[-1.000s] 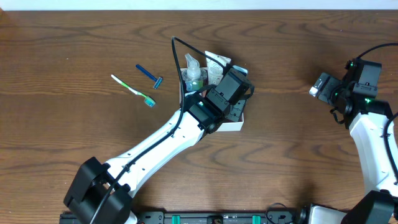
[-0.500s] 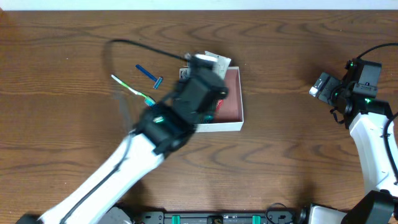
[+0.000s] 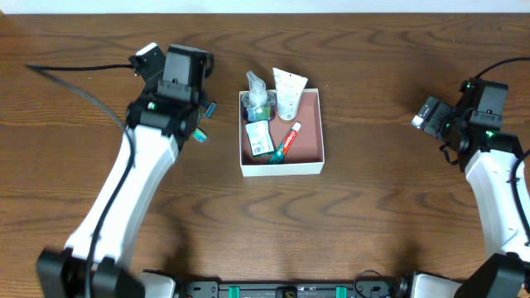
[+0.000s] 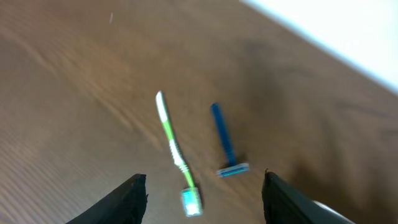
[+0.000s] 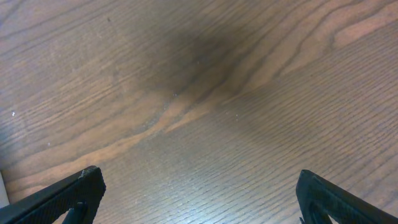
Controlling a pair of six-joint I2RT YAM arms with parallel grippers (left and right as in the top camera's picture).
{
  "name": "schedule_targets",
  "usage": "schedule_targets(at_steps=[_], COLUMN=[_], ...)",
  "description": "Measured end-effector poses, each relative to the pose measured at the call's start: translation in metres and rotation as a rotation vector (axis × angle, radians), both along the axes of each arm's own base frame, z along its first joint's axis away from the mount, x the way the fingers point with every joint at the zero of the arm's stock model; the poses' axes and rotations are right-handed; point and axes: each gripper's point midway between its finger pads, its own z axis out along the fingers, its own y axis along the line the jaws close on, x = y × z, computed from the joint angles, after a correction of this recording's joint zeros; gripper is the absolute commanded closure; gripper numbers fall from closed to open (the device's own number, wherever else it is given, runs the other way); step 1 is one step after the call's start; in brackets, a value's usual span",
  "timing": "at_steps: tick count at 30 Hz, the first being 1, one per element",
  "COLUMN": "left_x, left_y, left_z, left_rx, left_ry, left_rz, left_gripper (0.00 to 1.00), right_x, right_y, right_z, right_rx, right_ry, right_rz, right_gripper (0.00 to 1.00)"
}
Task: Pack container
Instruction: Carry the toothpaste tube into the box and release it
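Two grippers, the right spread wide, the left partly open, and neither holding anything. From overhead, my left gripper (image 3: pixel 180 73) hangs over the wooden table (image 3: pixel 373 223) at about 10 o'clock from the container (image 3: pixel 286 168), well apart from it. The box sits near the table's middle, at roughly 4 o'clock from that hand. Inside it I see a pump bottle (image 3: pixel 258 95) and a white tube (image 3: pixel 288 89) at the 12 o'clock wall, then a green packet (image 3: pixel 259 137) and a red toothpaste tube (image 3: pixel 286 141) lying on the pink floor.

On the left wrist camera, the toothbrush (image 4: pixel 174 149) lies on the wood below the parted fingers (image 4: pixel 134 194), with the blue razor (image 4: pixel 225 143) just beside it at 3 o'clock, not touching.

My right gripper (image 5: pixel 202 193) shows only bare wood between its jaws; the container lies well off at its 9 o'clock in the overhead view.
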Motion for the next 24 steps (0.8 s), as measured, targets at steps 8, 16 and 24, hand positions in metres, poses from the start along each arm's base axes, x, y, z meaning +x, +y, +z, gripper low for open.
schedule_targets(at_steps=[8, 16, 24], left_x=[0.012, 0.008, -0.009], left_y=[0.012, 0.015, 0.025], left_z=[-0.086, -0.112, -0.132], left_rx=[-0.080, -0.199, -0.308], left_ry=[0.199, 0.270, 0.376], left_rz=[0.064, 0.108, 0.153], left_gripper=[0.39, 0.39, 0.43], right_x=[0.000, 0.000, 0.000], right_y=[0.000, 0.000, 0.000], right_z=[0.000, 0.000, 0.000], right_rx=[0.000, 0.000, 0.000], right_ry=[0.000, 0.000, 0.000], right_rz=[0.000, 0.000, 0.000], right_gripper=[0.01, 0.01, 0.01])
